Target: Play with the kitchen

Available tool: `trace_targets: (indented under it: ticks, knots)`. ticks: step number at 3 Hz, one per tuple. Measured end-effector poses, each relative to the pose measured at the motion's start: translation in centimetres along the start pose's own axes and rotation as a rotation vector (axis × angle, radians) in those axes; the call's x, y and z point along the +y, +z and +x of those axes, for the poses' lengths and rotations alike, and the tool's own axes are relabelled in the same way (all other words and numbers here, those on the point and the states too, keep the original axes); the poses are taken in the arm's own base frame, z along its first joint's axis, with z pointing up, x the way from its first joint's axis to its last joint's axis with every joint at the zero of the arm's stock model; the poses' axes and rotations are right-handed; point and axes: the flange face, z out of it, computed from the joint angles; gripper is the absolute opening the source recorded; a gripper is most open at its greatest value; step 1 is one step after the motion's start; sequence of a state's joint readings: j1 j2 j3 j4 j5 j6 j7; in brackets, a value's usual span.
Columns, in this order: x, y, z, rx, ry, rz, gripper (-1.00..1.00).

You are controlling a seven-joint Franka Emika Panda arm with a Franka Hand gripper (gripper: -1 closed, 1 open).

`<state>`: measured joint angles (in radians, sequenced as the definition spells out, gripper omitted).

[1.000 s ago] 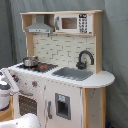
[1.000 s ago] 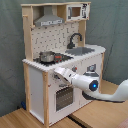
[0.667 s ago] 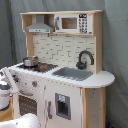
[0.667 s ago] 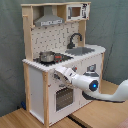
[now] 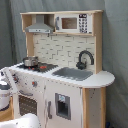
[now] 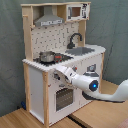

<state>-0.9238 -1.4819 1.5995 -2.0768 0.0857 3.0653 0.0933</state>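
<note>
The kitchen is a tall white and light-wood toy unit. It has a grey hood, a microwave, a black faucet over a grey sink, and a black stovetop. A small metal pot stands on the stovetop. In the second exterior view my gripper is at the front panel just under the stovetop, above the oven door. The white arm reaches in from the second exterior view's lower right.
A grey curtain hangs behind the kitchen. The unit stands on a light wooden floor. Part of the white arm shows at the first exterior view's left edge, and another white part at the bottom.
</note>
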Motion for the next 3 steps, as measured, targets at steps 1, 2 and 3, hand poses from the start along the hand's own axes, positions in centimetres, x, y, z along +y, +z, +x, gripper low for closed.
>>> trace_targets:
  ticks: [1,2,3]
  knots:
    - [-0.3,-1.5,0.6,0.023,0.027,0.006,1.00]
    - [-0.4,-3.7,-0.3,0.013,0.030,0.007,1.00]
    - [0.1,-6.0,-0.9,0.009,0.034,0.001,1.00]
